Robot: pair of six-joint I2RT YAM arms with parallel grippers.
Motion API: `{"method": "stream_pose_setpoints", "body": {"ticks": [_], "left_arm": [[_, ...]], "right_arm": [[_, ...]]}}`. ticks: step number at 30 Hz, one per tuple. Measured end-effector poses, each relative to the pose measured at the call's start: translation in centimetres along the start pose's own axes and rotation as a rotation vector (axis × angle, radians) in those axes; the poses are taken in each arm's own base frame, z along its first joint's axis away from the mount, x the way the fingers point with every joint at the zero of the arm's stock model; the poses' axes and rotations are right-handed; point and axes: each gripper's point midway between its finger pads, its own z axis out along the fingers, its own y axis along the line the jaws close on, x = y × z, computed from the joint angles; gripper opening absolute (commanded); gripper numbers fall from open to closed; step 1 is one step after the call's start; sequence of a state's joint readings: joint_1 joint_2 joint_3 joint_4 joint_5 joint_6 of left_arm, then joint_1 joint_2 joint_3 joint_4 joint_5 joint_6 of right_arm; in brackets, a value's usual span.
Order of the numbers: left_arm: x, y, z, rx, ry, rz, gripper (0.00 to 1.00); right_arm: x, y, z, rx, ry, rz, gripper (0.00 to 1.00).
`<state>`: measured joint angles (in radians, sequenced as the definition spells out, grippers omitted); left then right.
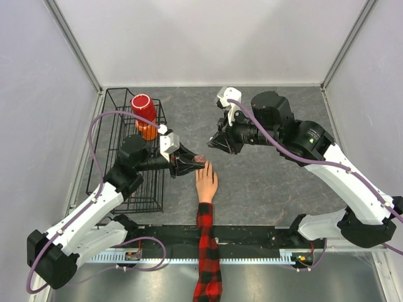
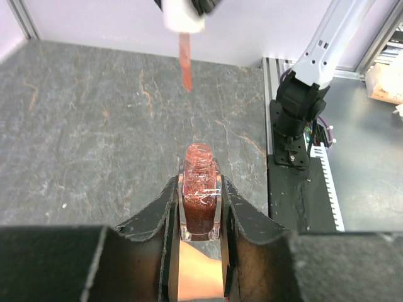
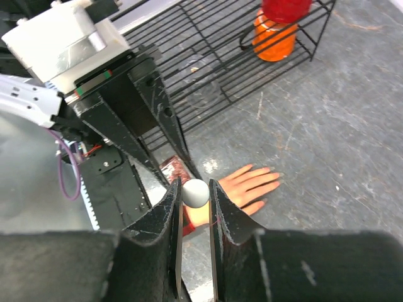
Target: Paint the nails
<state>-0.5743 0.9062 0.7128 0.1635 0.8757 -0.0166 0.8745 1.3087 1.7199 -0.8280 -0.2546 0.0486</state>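
The peach mannequin hand lies palm down with its plaid sleeve toward the near edge. Its nails are too small to make out. My left gripper is shut on a small bottle of glittery red polish, open at the neck, just above the hand's fingertips. My right gripper is shut on the white cap, whose red-coated brush hangs above and beyond the bottle. In the top view the right gripper sits up and to the right of the bottle.
A black wire basket stands at the left, holding a red cup over an orange object. The arms' black base rail runs along the near edge, under the sleeve.
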Motion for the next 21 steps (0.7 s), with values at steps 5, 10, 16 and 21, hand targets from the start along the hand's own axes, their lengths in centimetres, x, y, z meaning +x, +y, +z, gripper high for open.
{"method": "stream_pose_setpoints", "body": {"ticks": [5,10,16,21], "left_arm": [[-0.6,0.1,0.1,0.001,-0.02,0.023,0.02],[-0.5,0.0,0.0,0.003,-0.025,0.03,0.02],[-0.4,-0.2,0.0,0.011,-0.026,0.032,0.02],[-0.5,-0.4,0.0,0.023,-0.029,0.035,0.02]], "right_arm": [[0.0,0.9,0.1,-0.054,0.003,0.005,0.0],[0.4,1.4,0.7,-0.088,0.021,0.015,0.0],[0.7,1.3,1.2,-0.092,0.035,0.021,0.0],[0.5,1.4,1.3,-0.093,0.029,0.023,0.0]]}}
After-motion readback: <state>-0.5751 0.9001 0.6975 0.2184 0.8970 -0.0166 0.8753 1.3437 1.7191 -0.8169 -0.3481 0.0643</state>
